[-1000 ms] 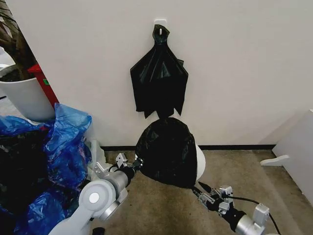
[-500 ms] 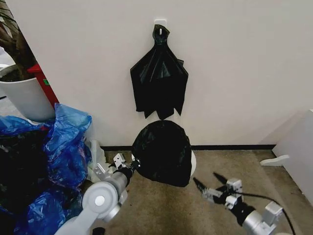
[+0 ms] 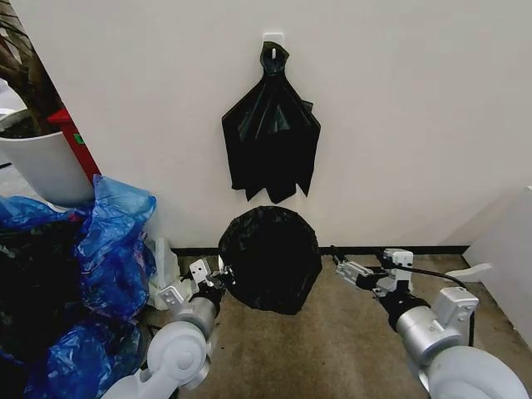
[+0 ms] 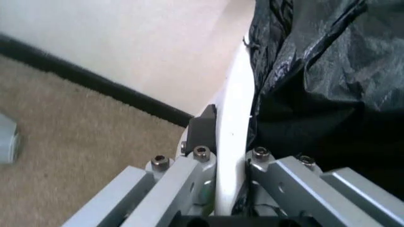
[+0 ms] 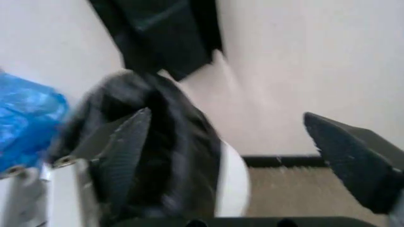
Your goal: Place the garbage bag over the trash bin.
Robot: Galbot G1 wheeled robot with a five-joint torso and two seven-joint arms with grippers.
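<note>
Fingers of the left gripper (image 4: 218, 163) were clamped on the rolled rim of the trash bin (image 4: 232, 127), one on each side of the white edge; that close grip was plain in the left wrist view, while the head view showed merely that the gripper (image 3: 218, 278) touched the bin's left edge. The garbage bag (image 3: 270, 258) was drawn over the bin, which stood tipped on the floor (image 3: 332, 349) against the wall with its black-covered mouth facing the robot, and the head view left only a sliver of the pale plastic visible. Seen from the right wrist, a strip of white side (image 5: 232, 184) showed beside the bag (image 5: 158, 142). The right gripper (image 3: 337, 258) hung just right of the bin, apart from it, its fingers (image 5: 123, 142) spread wide. Above, a bunch of black bags (image 3: 271, 137) hung from a wall hook, and blue bags (image 3: 112, 249) lay heaped at the left.
</note>
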